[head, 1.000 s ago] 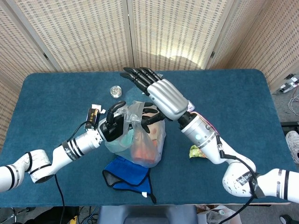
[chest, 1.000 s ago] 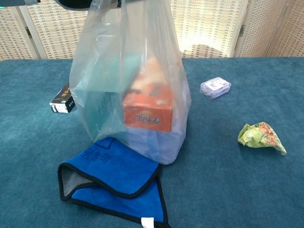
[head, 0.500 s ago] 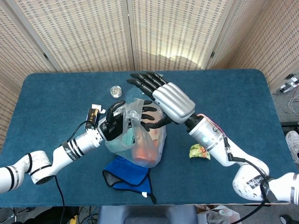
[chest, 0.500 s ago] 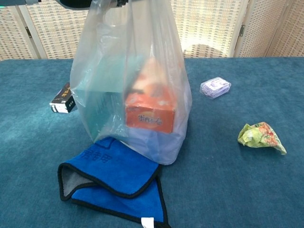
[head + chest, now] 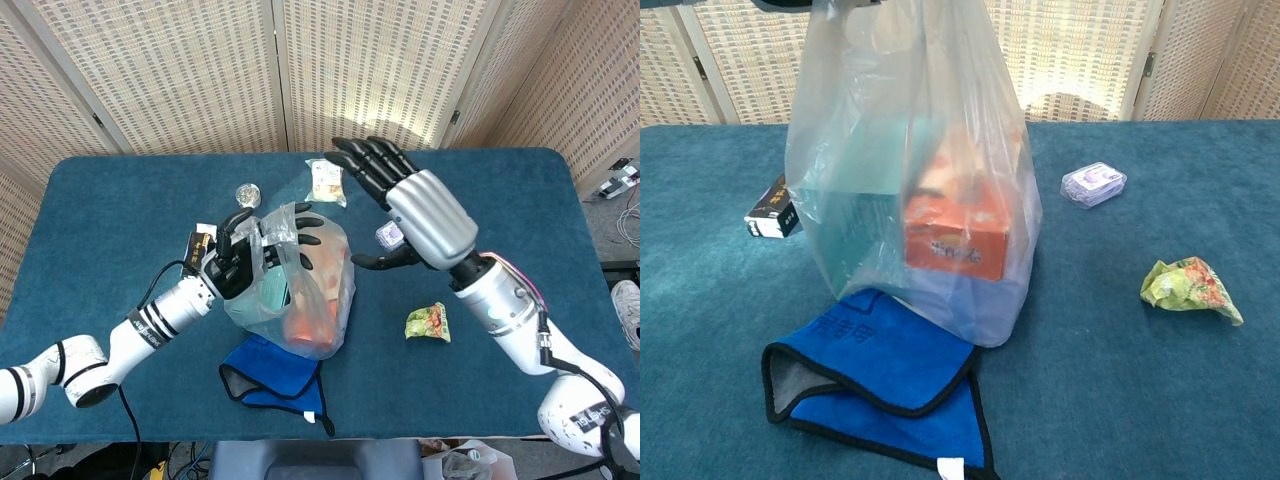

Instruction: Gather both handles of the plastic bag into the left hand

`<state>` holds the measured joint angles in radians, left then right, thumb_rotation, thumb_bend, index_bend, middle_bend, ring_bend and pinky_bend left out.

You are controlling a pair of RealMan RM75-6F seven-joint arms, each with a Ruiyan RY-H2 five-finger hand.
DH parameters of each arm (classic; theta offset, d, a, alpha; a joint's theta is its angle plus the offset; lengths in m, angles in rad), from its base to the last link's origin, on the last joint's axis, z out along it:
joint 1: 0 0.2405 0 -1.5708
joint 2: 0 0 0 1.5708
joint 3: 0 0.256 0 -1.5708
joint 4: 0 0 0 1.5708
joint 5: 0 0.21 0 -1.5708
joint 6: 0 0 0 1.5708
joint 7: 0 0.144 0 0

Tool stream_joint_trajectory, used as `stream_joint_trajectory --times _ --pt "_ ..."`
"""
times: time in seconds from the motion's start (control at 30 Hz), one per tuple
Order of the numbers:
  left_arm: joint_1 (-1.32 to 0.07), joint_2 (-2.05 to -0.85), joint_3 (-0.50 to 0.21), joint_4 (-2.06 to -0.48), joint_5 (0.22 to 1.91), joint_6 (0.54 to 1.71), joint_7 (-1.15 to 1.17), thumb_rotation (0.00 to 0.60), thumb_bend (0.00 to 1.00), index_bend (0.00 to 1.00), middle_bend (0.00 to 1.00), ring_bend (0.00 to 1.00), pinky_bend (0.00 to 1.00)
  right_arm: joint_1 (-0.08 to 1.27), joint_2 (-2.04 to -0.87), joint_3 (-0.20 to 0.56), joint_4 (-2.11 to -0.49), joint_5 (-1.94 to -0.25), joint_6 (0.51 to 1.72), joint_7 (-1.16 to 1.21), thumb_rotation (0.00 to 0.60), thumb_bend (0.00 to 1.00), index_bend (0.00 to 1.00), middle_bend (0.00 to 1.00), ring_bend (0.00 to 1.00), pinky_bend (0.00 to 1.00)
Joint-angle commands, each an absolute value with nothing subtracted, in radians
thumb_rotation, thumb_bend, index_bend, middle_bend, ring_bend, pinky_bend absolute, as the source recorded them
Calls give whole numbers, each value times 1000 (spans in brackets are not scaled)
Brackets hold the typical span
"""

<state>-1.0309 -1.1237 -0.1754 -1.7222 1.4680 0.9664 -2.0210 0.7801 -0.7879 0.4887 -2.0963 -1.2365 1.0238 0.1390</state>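
We see the left hand (image 5: 238, 262) open, with its fingers through a handle of the plastic bag (image 5: 910, 190), which stands on the table (image 5: 520, 200) against a blue cloth (image 5: 880, 385). Our right hand (image 5: 410, 210) hovers beside it, fingers spread, holding nothing.

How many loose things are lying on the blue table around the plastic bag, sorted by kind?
Cloths: 1, the blue cloth
Small boxes or cases: 2, the black box and the clear case
Wrapped packets: 2, the green packet and the pale packet
Small round clear items: 1, the clear round thing
Total: 6
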Motion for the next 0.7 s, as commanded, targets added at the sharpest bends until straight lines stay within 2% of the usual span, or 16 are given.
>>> stream_joint_trajectory --times 0.03,0.2,0.27,0.43,0.5,0.53,0.57,0.7 --pt "-1018 -1117 -204 -1756 1431 941 -2045 42 358 139 191 228 350 696 -749 473 -2114 -1309 1126 156 600 0 0 0 0 0" --pt "-1011 -1112 -241 -1785 1395 904 -2071 130 358 131 191 228 350 618 -716 450 -2123 -1348 1211 162 600 0 0 0 0 0" --pt "-1007 -1110 -261 -1798 1373 886 -2091 190 358 123 191 228 350 589 -706 441 -2121 -1362 1241 167 600 0 0 0 0 0" --pt "-994 -1088 -306 -1832 1337 847 -2100 395 358 113 191 229 351 521 -687 413 -2111 -1387 1306 170 600 0 0 0 0 0" --pt "-987 -1073 -322 -1846 1331 834 -2108 550 358 112 193 231 389 497 -682 400 -2101 -1396 1326 176 600 0 0 0 0 0" --pt "-983 -1063 -332 -1852 1327 824 -2109 584 358 112 196 234 408 479 -679 390 -2096 -1405 1340 176 600 0 0 0 0 0" --pt "-980 -1055 -338 -1856 1318 816 -2101 600 358 112 204 242 445 466 -678 382 -2092 -1412 1352 174 600 0 0 0 0 0" --pt "-970 -1025 -368 -1892 1242 777 -2021 600 358 142 275 318 603 405 -680 331 -2077 -1453 1396 132 600 0 0 0 0 0"
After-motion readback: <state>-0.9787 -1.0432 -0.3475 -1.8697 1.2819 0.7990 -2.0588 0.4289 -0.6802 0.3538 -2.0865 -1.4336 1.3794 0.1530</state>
